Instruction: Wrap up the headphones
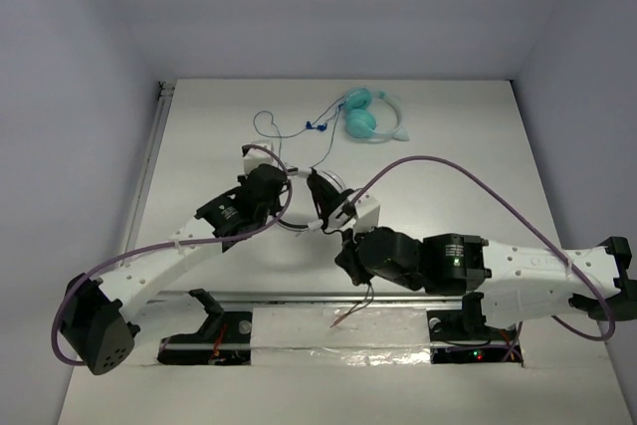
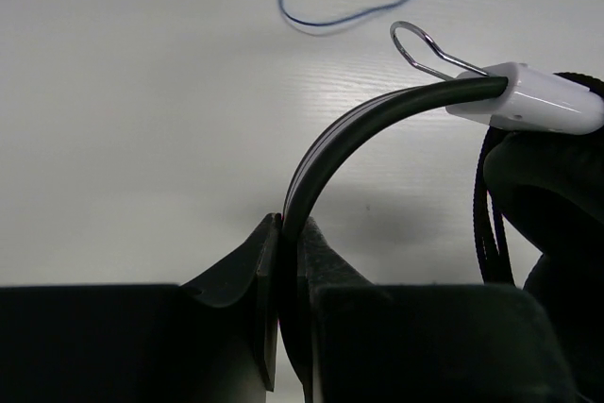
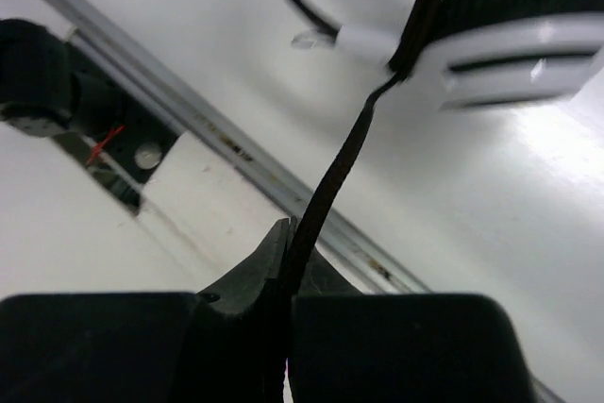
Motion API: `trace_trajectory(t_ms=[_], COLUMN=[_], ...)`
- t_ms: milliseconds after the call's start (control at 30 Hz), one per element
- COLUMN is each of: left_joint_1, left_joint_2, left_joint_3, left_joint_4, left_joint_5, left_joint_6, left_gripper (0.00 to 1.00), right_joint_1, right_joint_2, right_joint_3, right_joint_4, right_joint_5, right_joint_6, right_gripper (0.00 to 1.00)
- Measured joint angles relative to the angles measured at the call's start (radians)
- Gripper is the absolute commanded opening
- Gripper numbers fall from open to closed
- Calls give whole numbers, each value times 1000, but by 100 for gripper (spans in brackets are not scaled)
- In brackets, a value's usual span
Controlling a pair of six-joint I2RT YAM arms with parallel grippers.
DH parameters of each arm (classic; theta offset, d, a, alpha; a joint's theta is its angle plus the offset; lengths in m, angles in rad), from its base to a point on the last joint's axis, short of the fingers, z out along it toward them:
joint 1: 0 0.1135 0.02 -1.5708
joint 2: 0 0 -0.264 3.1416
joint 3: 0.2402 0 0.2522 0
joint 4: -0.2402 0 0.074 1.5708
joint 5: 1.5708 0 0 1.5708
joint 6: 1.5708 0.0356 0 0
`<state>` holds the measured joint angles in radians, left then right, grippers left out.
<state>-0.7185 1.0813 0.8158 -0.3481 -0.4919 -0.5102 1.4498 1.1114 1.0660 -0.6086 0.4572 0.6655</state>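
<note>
1. Top external view: the headphones [image 1: 326,202] are held up over the middle of the desk [image 1: 448,146], between the two arms. The left end effector [image 1: 282,196] reaches them from the left and the right end effector [image 1: 348,234] from the near right, both right at the set. Well apart, toward the far edge, lie smaller teal headphones [image 1: 363,118], their thin cord [image 1: 274,128] trailing off to the left in loose curves. This view does not show how far either end effector is open.

2. Left wrist view: the left end effector's fingers [image 2: 241,276] are pressed together on the black-and-white headband [image 2: 340,143], with no gap showing beyond the band itself. The band arcs up and right into a white slider piece [image 2: 538,96], from which a bare wire loop [image 2: 415,44] sticks out. To the right a black ear pad [image 2: 552,186] fills the edge of the frame, with dark cable strands [image 2: 483,214] running down beside it. A thin blue cord lies on the desk beyond.

3. Right wrist view: the right end effector's fingers [image 3: 250,276] are clamped tight on the dark cable [image 3: 335,172], which runs taut up from the grip to a white earcup [image 3: 510,54] at the upper right. A metal rail [image 3: 217,139] crosses the desk diagonally behind the cable.
</note>
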Motion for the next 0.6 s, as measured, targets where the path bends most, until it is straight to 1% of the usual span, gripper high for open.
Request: trace_trajectory(t_ms=[133,200,333,467,600], left_joint_1=[-116,-150,-170,-193,-234], left_joint_2=[4,4,-5,-40,-61], left_joint_3=[0,0,0,0,0], left_joint_4=[-24,-48,-100,-125,-117], left_joint_5=[2,12,44,66,114], left_joint_6=[-14,-16,-18,-20,-10], left_gripper=[0,0,0,0,0], right_joint_1=[-9,-24,-96,-188,-277], right_joint_2=[24,40,57,72,137], right_joint_3=[81,116,161,170,172], right_joint_4=[-84,-122,-155,-151,-124], right_joint_5=[116,169,264,315,351], right_joint_6=[-66,-92,-161,-229,-297], right_gripper=[0,0,0,0,0])
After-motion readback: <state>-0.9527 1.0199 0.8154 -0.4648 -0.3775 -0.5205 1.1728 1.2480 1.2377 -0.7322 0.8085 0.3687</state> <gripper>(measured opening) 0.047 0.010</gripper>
